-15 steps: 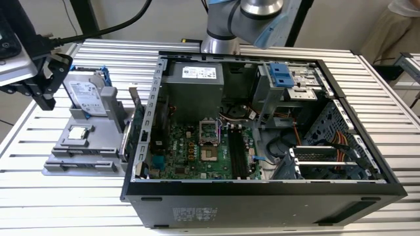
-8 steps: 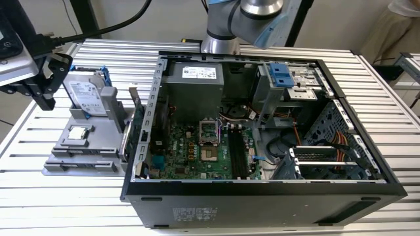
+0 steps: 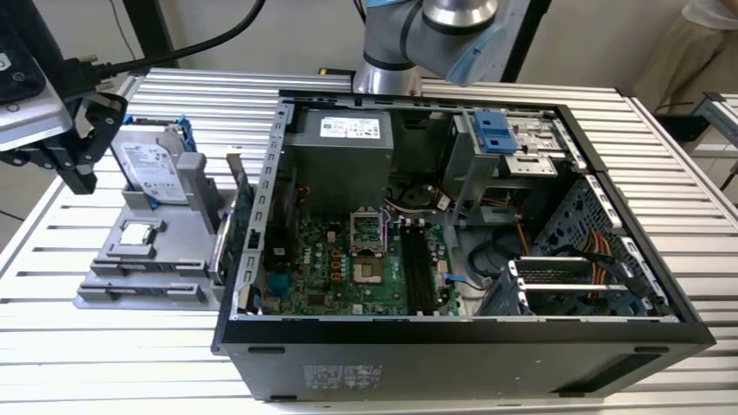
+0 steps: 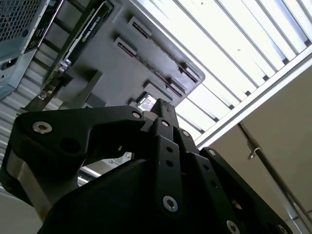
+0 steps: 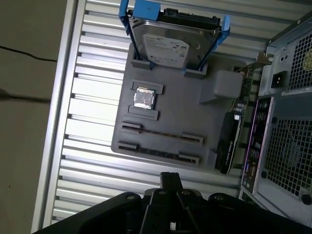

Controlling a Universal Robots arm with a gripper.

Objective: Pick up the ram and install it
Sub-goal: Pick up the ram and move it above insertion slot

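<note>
An open black metal computer case lies on a slatted aluminium table, with a grey plastic parts tray beside it on the exterior view's left. The black robot gripper hangs above the tray, fingertips pressed together and holding nothing. The ram, a long thin stick seen edge-on, stands in a tray slot, near the fingertips but apart from them.

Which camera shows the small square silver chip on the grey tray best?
First wrist view: the small square silver chip faces the camera, unblocked. Exterior view shows it obliquely; second wrist view, partly behind the gripper.
</note>
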